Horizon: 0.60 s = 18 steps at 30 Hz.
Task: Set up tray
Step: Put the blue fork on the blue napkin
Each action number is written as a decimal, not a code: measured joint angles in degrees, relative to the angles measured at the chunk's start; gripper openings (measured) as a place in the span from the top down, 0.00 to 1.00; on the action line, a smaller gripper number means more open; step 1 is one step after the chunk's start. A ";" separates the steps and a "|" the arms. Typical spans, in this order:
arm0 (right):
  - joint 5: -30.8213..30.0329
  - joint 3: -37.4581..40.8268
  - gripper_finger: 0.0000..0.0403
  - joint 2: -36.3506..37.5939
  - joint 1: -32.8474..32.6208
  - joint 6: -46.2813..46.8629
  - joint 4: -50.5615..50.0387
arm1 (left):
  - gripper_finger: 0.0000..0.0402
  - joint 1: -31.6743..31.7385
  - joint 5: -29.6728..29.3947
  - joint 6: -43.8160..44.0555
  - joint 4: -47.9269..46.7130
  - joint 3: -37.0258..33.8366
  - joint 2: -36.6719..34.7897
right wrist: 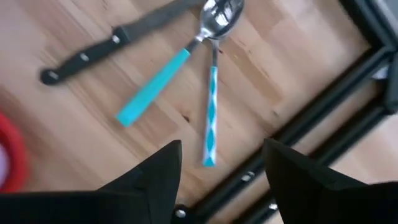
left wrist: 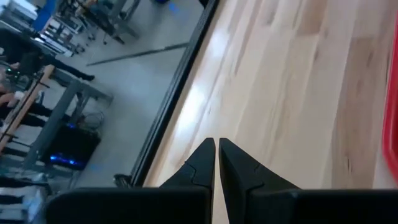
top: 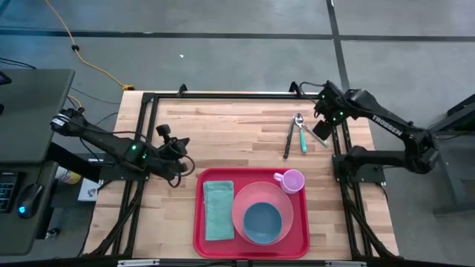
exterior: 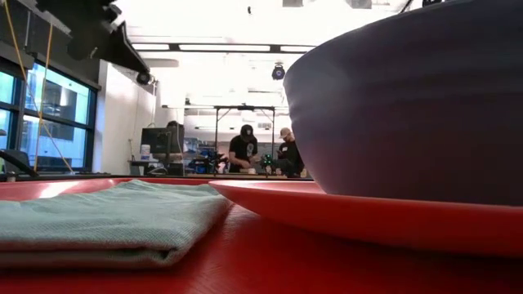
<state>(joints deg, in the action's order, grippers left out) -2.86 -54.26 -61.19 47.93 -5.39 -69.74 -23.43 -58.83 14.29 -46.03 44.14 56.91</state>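
The red tray (top: 251, 215) lies at the table's near edge. It holds a folded green cloth (top: 219, 210), a pink plate (top: 276, 200) with a blue bowl (top: 262, 222) in it, and a pink cup (top: 291, 180). A black-handled knife (right wrist: 93, 56), a teal-handled spoon (right wrist: 155, 87) and a striped-handled piece of cutlery (right wrist: 211, 118) lie on the wood at the far right. My right gripper (right wrist: 221, 162) hangs open above them, pointing down and touching nothing. My left gripper (left wrist: 217, 155) is shut over bare wood, left of the tray.
A black frame rail (right wrist: 323, 118) runs along the table's right edge, close beside the cutlery. The low view looks across the tray past the cloth (exterior: 106, 216) and bowl (exterior: 409, 98). People sit in the room far behind (exterior: 261, 151). Bare wood spans the far left (top: 215, 126).
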 joint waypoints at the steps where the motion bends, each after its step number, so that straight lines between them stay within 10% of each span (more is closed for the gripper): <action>1: 1.66 0.00 0.49 0.00 1.30 0.00 0.23 | 0.87 -0.81 -0.58 0.03 0.19 0.05 0.05; 18: 2.34 7.19 0.43 -7.38 5.77 6.44 4.92 | 0.87 -4.74 -8.84 -5.98 -7.94 0.01 -6.32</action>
<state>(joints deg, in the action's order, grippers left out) -0.52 -47.07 -68.57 53.70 1.05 -64.82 -28.16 -67.67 8.31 -53.97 44.15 50.59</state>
